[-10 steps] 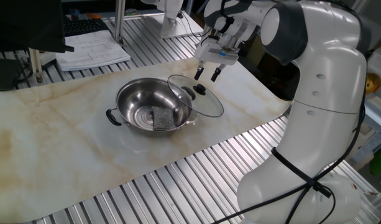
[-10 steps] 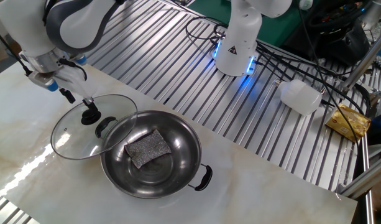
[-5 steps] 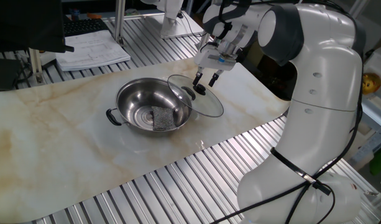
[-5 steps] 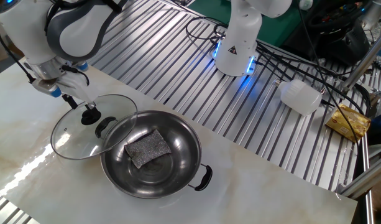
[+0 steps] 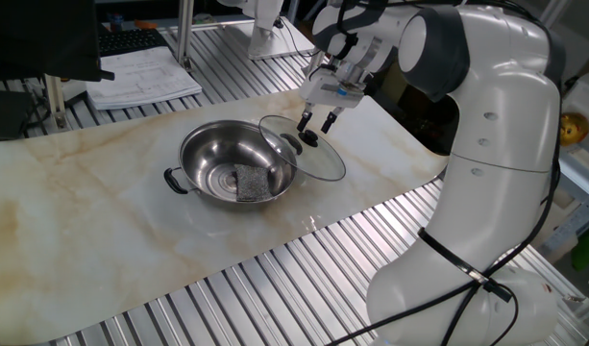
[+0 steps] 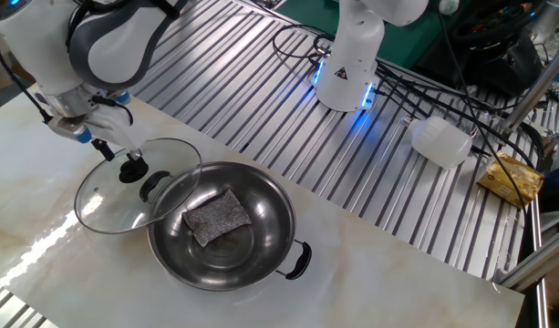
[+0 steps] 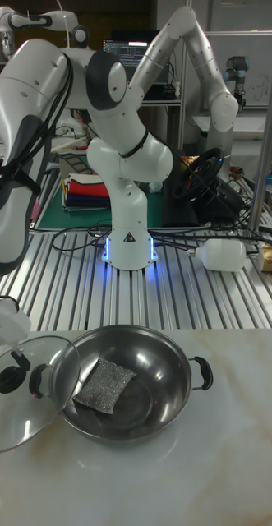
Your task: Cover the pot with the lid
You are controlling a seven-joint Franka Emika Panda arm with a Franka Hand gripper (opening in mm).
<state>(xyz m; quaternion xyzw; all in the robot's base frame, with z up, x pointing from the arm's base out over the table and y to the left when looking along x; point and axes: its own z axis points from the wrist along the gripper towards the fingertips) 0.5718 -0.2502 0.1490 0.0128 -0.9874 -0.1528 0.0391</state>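
Arm bent down, pincer (image 5: 317,122) fingers apart

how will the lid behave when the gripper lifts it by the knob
The lid looks like rigid glass, so it probably won't flex but could crack if dropped. It leans on the pot rim, so it may swing level once lifted. The knob is small, so the gripper could let it pivot.

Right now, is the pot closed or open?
Open. The lid leans tilted against the pot's rim on one side, and a grey scrubber shows inside.

The end effector (image 5: 315,124) has come down, straddling the lid's knob (image 5: 310,137).
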